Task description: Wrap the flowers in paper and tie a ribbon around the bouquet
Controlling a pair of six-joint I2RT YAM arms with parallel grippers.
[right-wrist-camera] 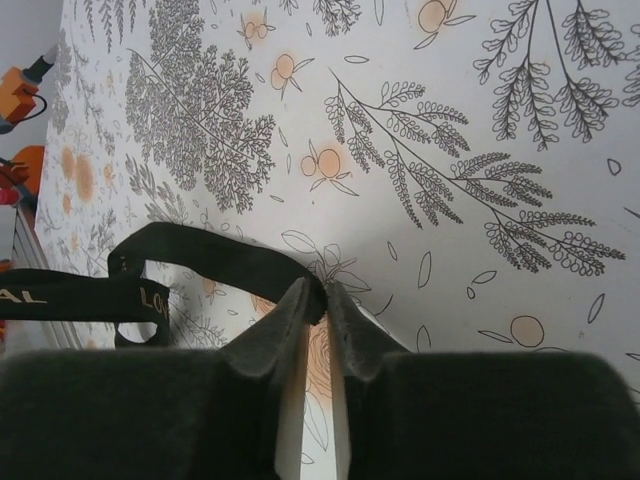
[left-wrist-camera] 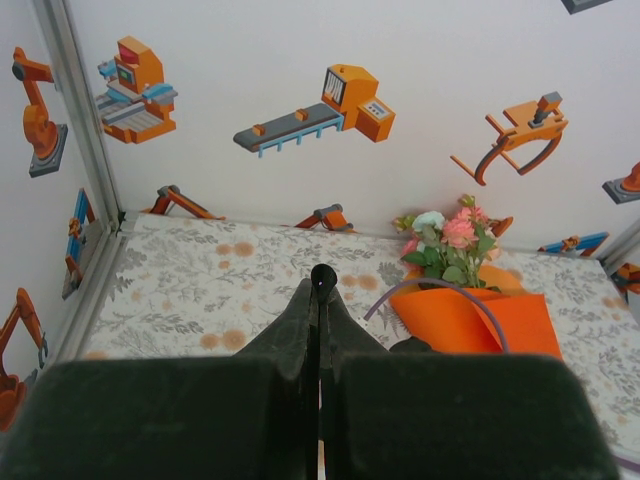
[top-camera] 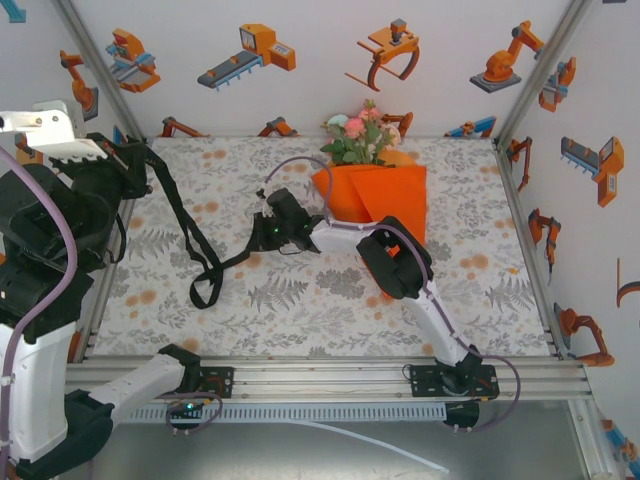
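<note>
The bouquet [top-camera: 378,190] lies at the back of the table, an orange paper [left-wrist-camera: 470,322] cone with the flowers [top-camera: 358,135] showing at its far end, pink and pale blooms [left-wrist-camera: 448,238] over green leaves. The black ribbon [top-camera: 212,268] hangs from my raised left gripper [top-camera: 140,160], loops on the cloth and runs to my right gripper [top-camera: 263,233]. In the left wrist view the left gripper [left-wrist-camera: 322,285] is shut with a bit of ribbon at its tips. My right gripper [right-wrist-camera: 322,298], low over the cloth and left of the bouquet, is pinched on the ribbon [right-wrist-camera: 200,255].
The flower-print tablecloth [top-camera: 300,300] covers the table. Metal posts [top-camera: 95,60] and printed walls close in the left, right and back. A metal rail [top-camera: 320,375] runs along the near edge. A purple-grey cable [left-wrist-camera: 440,285] arcs in front of the bouquet.
</note>
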